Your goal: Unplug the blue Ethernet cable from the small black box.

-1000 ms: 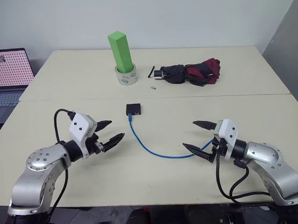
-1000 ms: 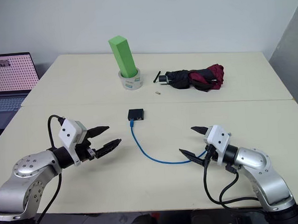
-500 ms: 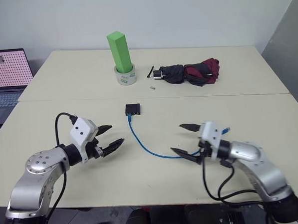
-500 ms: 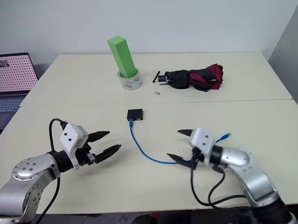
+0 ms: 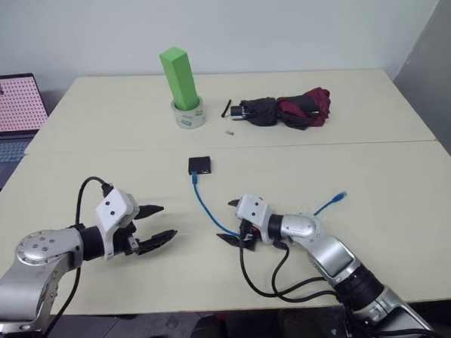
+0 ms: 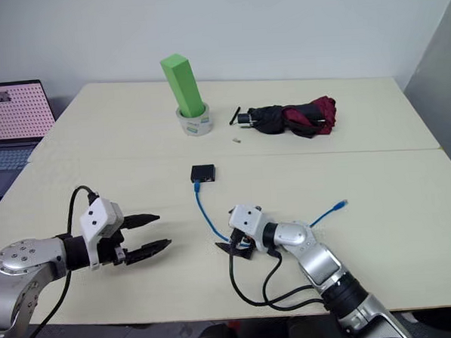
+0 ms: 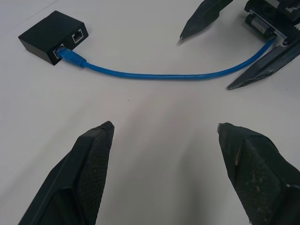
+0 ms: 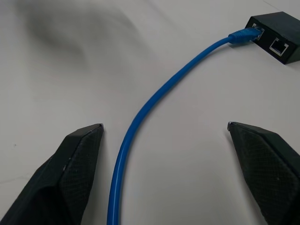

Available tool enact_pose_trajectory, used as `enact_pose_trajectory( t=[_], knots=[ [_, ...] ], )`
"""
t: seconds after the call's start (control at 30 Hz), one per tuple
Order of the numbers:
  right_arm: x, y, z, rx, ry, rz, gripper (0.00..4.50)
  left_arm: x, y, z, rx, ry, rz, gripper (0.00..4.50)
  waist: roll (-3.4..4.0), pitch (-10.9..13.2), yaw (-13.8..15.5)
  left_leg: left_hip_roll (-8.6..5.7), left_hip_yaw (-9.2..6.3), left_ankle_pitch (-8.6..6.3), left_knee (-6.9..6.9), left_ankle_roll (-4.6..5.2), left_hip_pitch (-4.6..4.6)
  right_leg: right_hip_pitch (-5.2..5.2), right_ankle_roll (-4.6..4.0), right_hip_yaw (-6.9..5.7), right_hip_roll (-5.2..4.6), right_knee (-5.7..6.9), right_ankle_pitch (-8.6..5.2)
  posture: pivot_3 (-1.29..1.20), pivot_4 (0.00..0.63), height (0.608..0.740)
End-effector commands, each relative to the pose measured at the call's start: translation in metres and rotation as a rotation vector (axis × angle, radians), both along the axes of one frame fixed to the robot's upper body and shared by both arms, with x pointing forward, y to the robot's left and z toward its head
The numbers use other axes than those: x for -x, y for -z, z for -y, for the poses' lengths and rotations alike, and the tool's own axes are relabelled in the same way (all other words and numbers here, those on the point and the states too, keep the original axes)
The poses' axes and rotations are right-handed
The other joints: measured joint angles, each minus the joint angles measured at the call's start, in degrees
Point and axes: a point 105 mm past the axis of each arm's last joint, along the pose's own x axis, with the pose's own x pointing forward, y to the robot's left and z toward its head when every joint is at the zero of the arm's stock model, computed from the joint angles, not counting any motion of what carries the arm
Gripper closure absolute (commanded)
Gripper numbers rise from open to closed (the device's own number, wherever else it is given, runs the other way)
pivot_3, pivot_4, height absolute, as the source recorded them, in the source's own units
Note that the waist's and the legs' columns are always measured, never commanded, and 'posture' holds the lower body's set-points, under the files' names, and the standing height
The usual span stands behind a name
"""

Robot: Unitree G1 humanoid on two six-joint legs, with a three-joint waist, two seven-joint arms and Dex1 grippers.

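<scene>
Cable: blue Ethernet cable (image 5: 210,212) plugged into small black box (image 5: 200,165), mid-worktop (image 5: 409,205).
Right pincer (image 5: 234,223): spread wide, straddling the cable, gripping nothing.
Left pincer (image 5: 159,225): wide open, empty, well apart.

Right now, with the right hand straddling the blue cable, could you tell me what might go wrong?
The right hand sits open around the blue cable mid-length, away from the plug. Pulling there may drag the small black box along, since nothing holds it; the left hand is open and apart from it. A clip-type plug may also resist, straining the cable.
</scene>
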Motion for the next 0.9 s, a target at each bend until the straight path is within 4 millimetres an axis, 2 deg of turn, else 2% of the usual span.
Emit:
enact_pose_trajectory(
  t=[0.03, 0.17, 0.3, 0.5, 0.57, 0.63, 0.77, 0.9],
  knots=[
    [0.001, 0.005, -0.004, 0.040, 0.006, -0.001, 0.90, -0.012, -0.019, -0.005, -0.011, -0.016, 0.095, 0.70, -0.02, -0.01, 0.04, 0.00, -0.01, 0.00, 0.00, 0.00, 0.00, 0.01, 0.00, -0.01, 0.00, 0.00, 0.00, 0.00, 0.150, 0.740],
    [0.000, 0.005, -0.001, 0.067, 0.018, -0.005, 1.69, -0.017, -0.023, -0.002, -0.009, -0.001, 0.113, 0.70, -0.02, -0.01, -0.10, 0.00, -0.01, 0.00, 0.01, 0.00, 0.02, 0.01, 0.00, 0.00, 0.00, 0.04, 0.00, 0.00, 0.150, 0.740],
    [-0.003, 0.006, 0.013, 0.099, 0.065, -0.010, 2.56, -0.021, -0.024, 0.002, -0.008, 0.015, 0.122, 0.70, -0.01, -0.01, 0.08, -0.02, -0.02, 0.00, 0.01, 0.00, 0.00, 0.01, 0.00, 0.00, -0.01, 0.05, 0.00, 0.00, 0.150, 0.740],
    [-0.002, 0.006, 0.030, 0.124, 0.128, -0.042, 4.12, -0.024, -0.022, 0.009, -0.006, 0.039, 0.126, 0.70, -0.02, -0.02, 0.25, -0.04, -0.05, 0.00, 0.03, 0.01, -0.02, 0.02, 0.00, -0.02, -0.02, 0.03, 0.00, 0.00, 0.150, 0.740],
    [-0.002, 0.004, 0.039, 0.136, 0.148, -0.046, 4.43, -0.025, -0.022, 0.011, -0.008, 0.047, 0.126, 0.70, -0.03, -0.02, 0.33, -0.06, -0.06, 0.00, 0.03, 0.01, -0.02, 0.03, 0.00, -0.02, -0.03, 0.03, 0.00, 0.00, 0.150, 0.740],
    [-0.001, 0.003, 0.054, 0.155, 0.169, -0.049, 4.43, -0.025, -0.021, 0.013, -0.010, 0.057, 0.126, 0.70, -0.03, -0.02, 0.36, -0.07, -0.06, -0.01, 0.03, 0.01, -0.03, 0.04, 0.00, -0.01, -0.04, 0.00, 0.00, 0.00, 0.150, 0.740],
    [0.003, 0.000, 0.120, 0.259, 0.241, -0.062, 4.43, -0.025, -0.019, 0.019, -0.001, 0.079, 0.122, 0.70, -0.03, -0.02, 0.91, -0.15, -0.09, -0.01, 0.05, 0.03, -0.06, 0.07, 0.00, -0.03, -0.13, -0.05, 0.00, 0.00, 0.150, 0.740],
    [0.012, -0.005, 0.167, 0.350, 0.270, -0.083, 4.43, -0.024, -0.016, 0.023, 0.000, 0.098, 0.110, 0.70, -0.05, -0.04, 1.10, -0.16, -0.06, -0.12, 0.06, 0.21, -0.04, 0.13, 0.00, -0.01, -0.14, -0.14, 0.00, 0.00, 0.150, 0.740]
  ],
)
